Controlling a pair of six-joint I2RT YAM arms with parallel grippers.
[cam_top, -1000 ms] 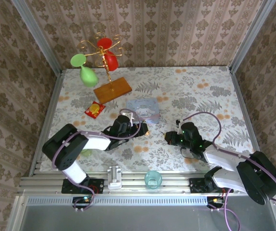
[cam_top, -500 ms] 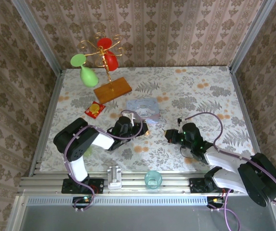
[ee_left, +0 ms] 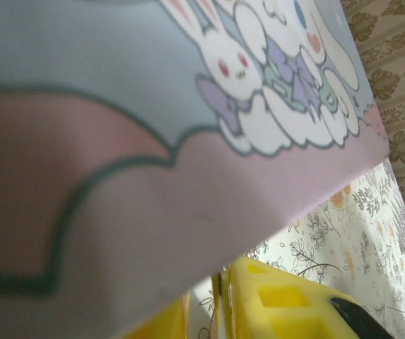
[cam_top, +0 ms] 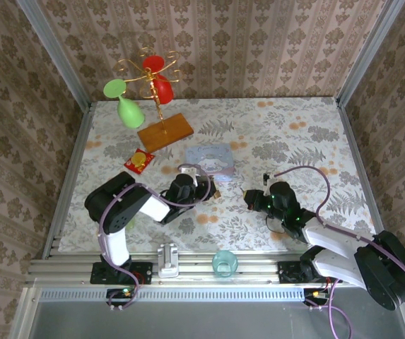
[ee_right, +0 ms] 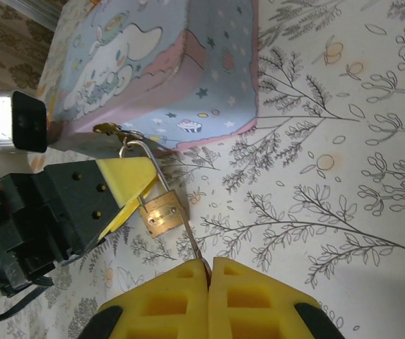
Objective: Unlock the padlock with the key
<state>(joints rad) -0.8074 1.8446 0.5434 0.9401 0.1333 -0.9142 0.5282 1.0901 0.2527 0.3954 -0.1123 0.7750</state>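
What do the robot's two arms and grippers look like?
The left arm and right arm have black joints, white link covers and looping purple cables. The left gripper and right gripper are black, with yellow finger pads moulded with square pockets.

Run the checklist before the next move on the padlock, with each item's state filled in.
1. Padlock in sight between both grippers: ok.
2. Right gripper shut on the thin silvery key, which runs up to the padlock body: ok.
3. Key fully seated in the keyhole: cannot tell, the joint is too small.
4. Left gripper has a firm hold on the shackle: cannot tell, though its tip sits right at the shackle.
5. Shackle freed from the body: cannot tell, one leg is hidden behind the left pad.
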